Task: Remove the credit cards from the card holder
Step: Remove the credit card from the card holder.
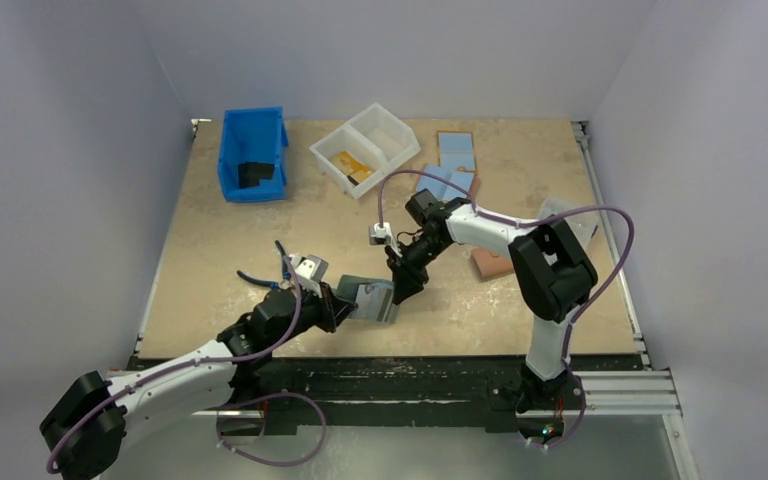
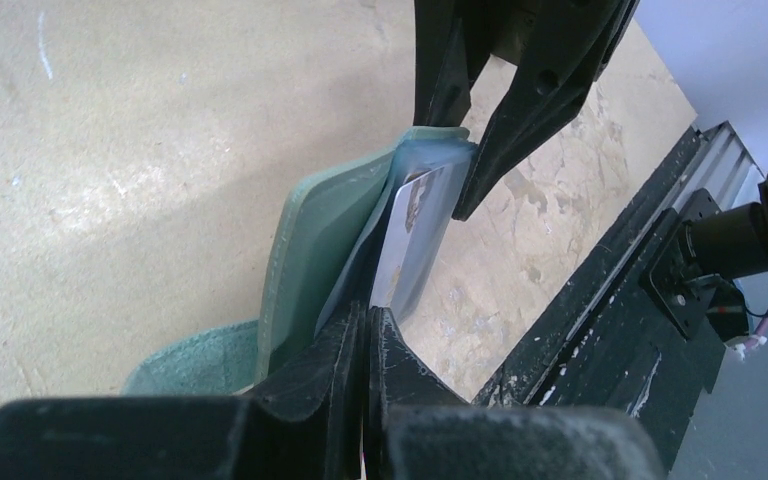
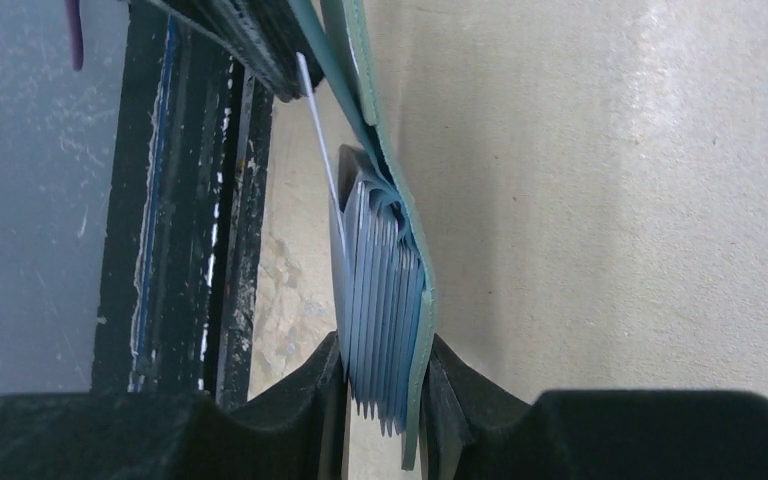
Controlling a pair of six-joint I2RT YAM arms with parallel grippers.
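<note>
The left claw is pinched fully closed on the near edge of a thin pale plastic card. The card stands partway out of the teal-green soft folding card holder, its far part tucked among the clear plastic sleeves. At the opposite end the right claw is clamped, jaws a little apart, around the whole stack of sleeves together with one teal cover. The holder hangs between the two claws, near the front edge of the worktop.

By my reading this card is mid-extraction: gripped, but not yet free of its sleeve. Whether the remaining sleeves carry more cards I cannot tell, as they show only edge-on.

Farther back, a blue plastic bin holds a dark flat object. Beside it, a white two-compartment plastic tray has a tan-orange flat piece in its nearer-left compartment, and I see nothing in the other compartment. These may be cards already removed, though they are too small to confirm.
</note>
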